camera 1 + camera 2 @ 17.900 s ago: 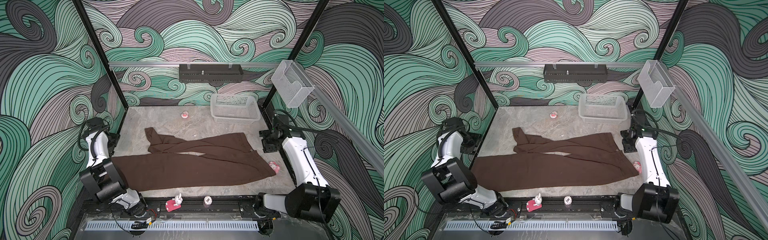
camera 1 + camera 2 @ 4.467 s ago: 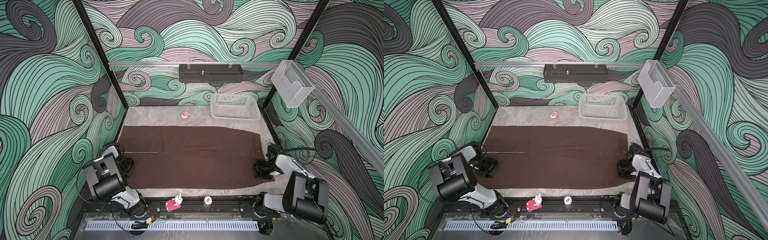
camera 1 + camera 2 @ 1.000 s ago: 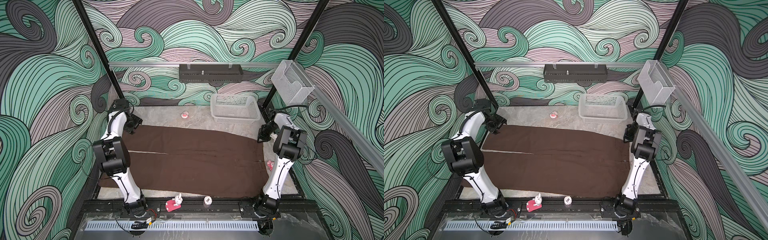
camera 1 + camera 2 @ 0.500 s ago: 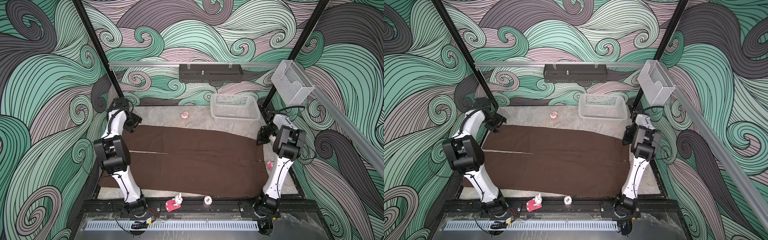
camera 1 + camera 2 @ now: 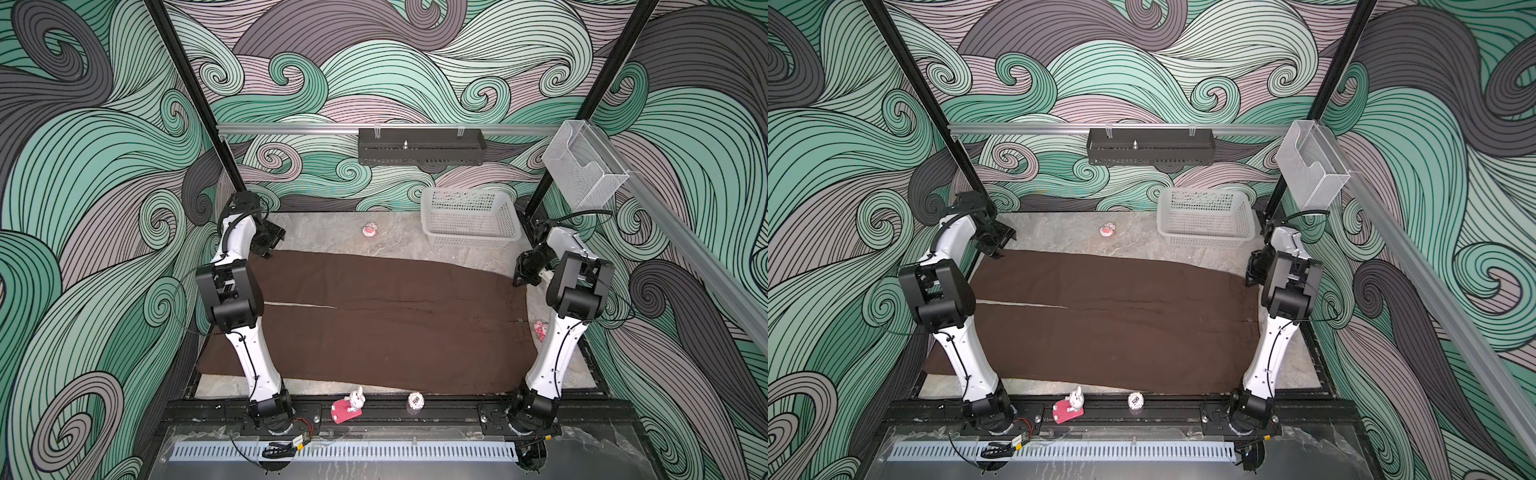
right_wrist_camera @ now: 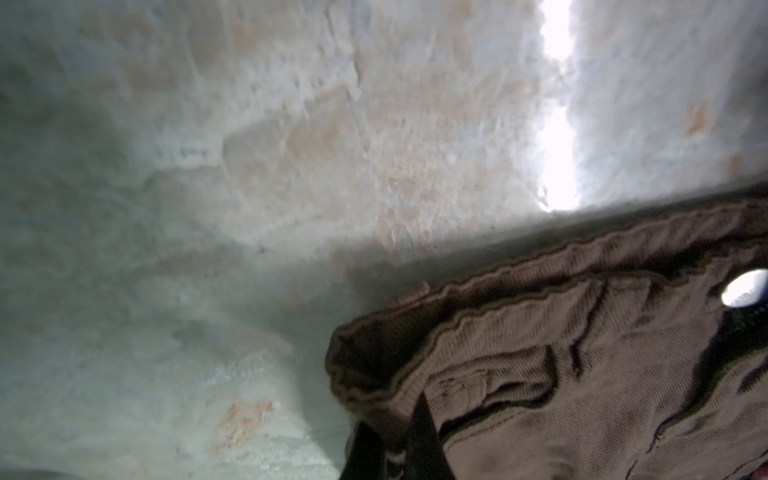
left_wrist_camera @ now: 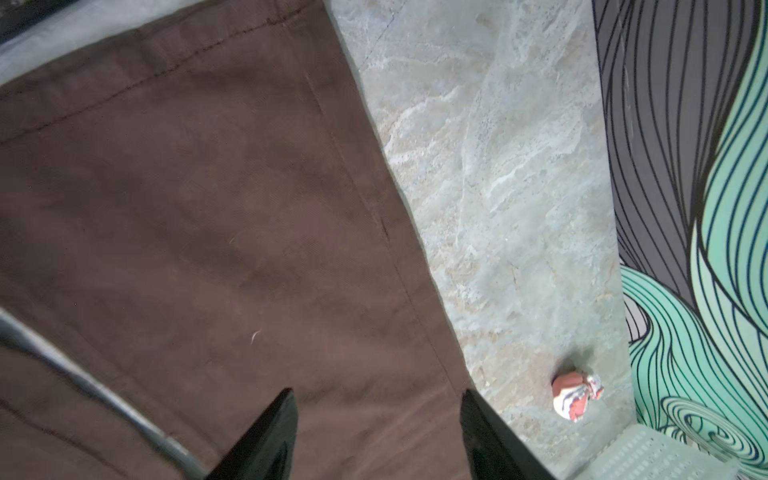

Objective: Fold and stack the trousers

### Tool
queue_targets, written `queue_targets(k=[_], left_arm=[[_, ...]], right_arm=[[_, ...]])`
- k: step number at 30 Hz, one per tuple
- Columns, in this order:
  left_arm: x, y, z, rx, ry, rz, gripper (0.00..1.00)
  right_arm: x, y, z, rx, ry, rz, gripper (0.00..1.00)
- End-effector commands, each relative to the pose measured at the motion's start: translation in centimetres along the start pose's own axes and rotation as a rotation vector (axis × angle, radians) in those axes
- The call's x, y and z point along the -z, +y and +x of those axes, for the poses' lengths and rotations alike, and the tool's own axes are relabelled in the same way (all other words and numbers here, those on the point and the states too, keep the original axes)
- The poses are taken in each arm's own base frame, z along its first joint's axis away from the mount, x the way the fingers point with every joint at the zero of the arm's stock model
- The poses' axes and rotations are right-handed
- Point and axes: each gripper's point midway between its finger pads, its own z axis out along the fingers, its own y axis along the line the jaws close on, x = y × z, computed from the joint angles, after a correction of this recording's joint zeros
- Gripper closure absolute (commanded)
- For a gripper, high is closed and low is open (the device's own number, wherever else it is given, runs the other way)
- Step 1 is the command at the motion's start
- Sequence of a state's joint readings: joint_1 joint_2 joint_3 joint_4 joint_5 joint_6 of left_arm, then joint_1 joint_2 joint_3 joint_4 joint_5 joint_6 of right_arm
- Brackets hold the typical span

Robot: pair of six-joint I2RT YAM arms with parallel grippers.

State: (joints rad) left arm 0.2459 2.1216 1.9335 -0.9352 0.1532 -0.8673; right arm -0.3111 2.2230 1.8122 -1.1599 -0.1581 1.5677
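Brown trousers point(image 5: 395, 324) lie flat; right gripper point(image 6: 395, 444) pinches their far-right corner, left gripper point(image 7: 376, 432) gapes empty above the far-left corner, likely readying a fold.

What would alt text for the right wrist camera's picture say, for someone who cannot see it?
Seen close up, the right gripper pinches the rumpled waistband corner of the brown trousers between its two black fingers. The pale marbled table fills the rest, crossed by a streak of glare, and a shiny metal button shows on the cloth.
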Motion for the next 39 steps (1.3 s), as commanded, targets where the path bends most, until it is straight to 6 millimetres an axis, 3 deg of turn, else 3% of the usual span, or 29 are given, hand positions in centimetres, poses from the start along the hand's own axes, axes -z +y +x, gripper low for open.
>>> queue_targets(k=[1, 9, 17, 26, 39], left_arm=[[-2.0, -2.4, -1.2, 0.040, 0.003, 0.068, 0.35], [-6.2, -5.0, -4.1, 0.113, -0.016, 0.123, 0.39], [-7.2, -2.2, -5.1, 0.150, -0.043, 0.002, 0.37], [-9.6, 0.4, -4.1, 0.209, 0.003, -0.101, 0.34], [-12.0, 1.8, -4.2, 0.290, -0.012, -0.149, 0.39]], right_arm=[[2.1, -1.0, 0.9, 0.013, 0.010, -0.056, 1.00], [1.2, -2.3, 2.5, 0.012, 0.056, -0.062, 1.00], [1.9, -2.5, 3.1, 0.041, 0.065, -0.087, 1.00], [2.3, -2.8, 3.2, 0.075, 0.072, -0.094, 1.00], [2.7, -3.0, 3.4, 0.113, 0.073, -0.104, 1.00]])
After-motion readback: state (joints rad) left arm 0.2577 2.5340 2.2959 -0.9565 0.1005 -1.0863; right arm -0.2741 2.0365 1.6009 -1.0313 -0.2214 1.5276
